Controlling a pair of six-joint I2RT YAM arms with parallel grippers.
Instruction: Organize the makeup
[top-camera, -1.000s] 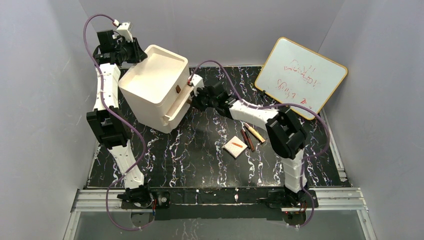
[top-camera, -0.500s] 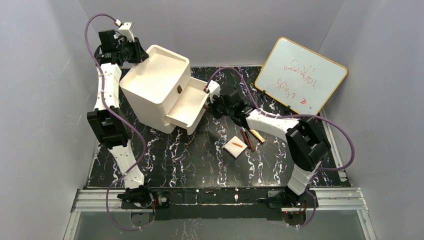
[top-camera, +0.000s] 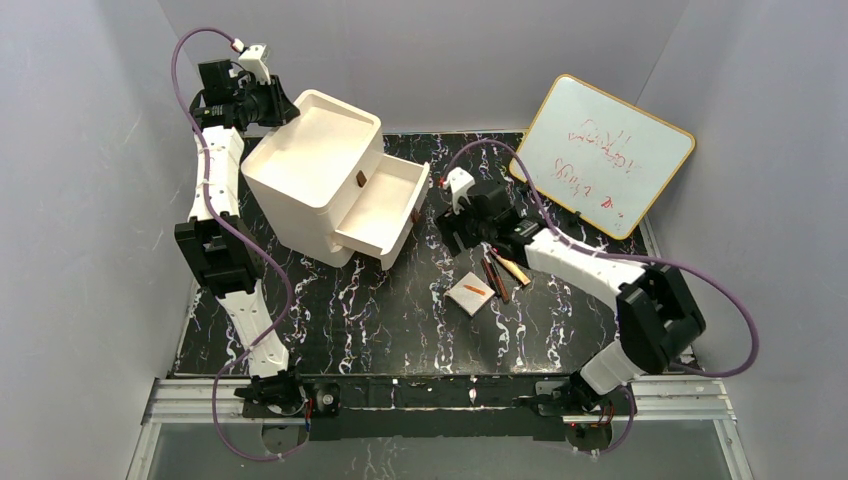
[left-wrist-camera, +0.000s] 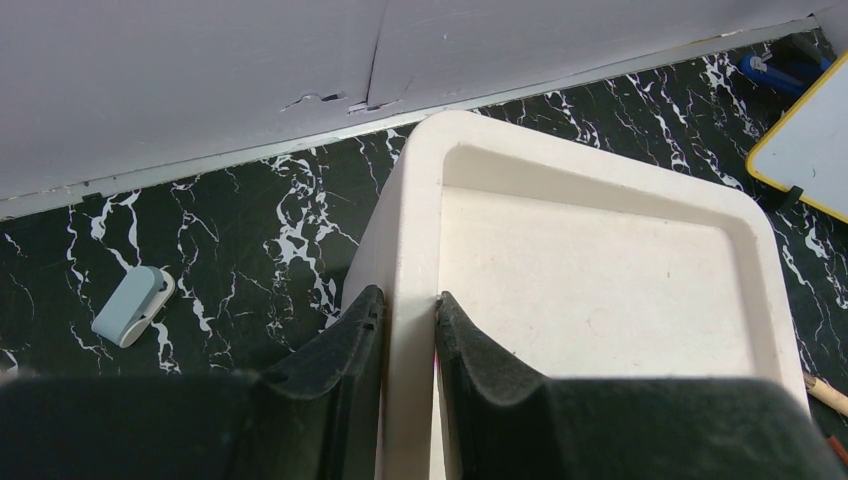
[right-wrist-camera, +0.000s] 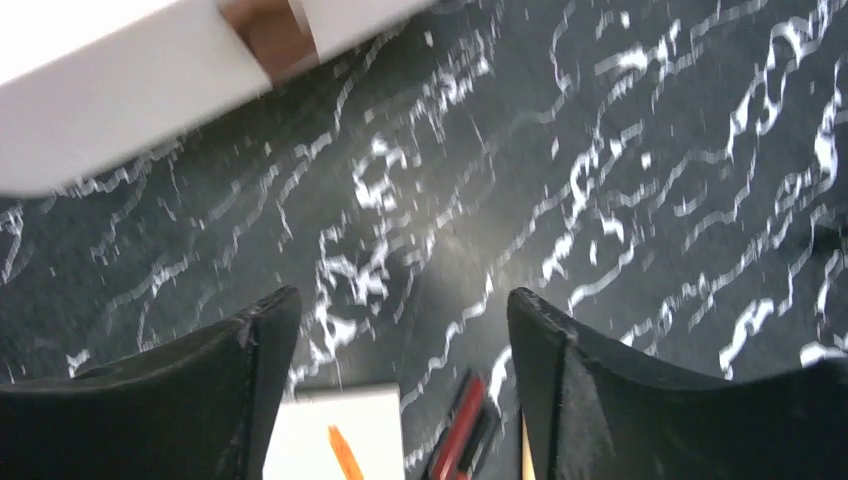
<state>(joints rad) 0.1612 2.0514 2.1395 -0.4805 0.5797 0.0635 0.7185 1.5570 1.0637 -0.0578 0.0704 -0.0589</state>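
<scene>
The makeup, a white pad (top-camera: 470, 293) beside thin sticks (top-camera: 497, 272), lies near the middle of the tabletop (top-camera: 400, 330) in the top view; the left wrist view has the left jaws clenched on the rim of the box (left-wrist-camera: 600, 270), and the right wrist view has the right jaws spread, empty, above pad and sticks.

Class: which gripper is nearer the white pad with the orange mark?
Right. The right gripper hangs open just beyond the pad; the left gripper clamps the drawer box's far rim.

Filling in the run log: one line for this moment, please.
left claw: shut on box rim | right claw: open, empty, near pad and pencils | drawer: open, looks empty
</scene>
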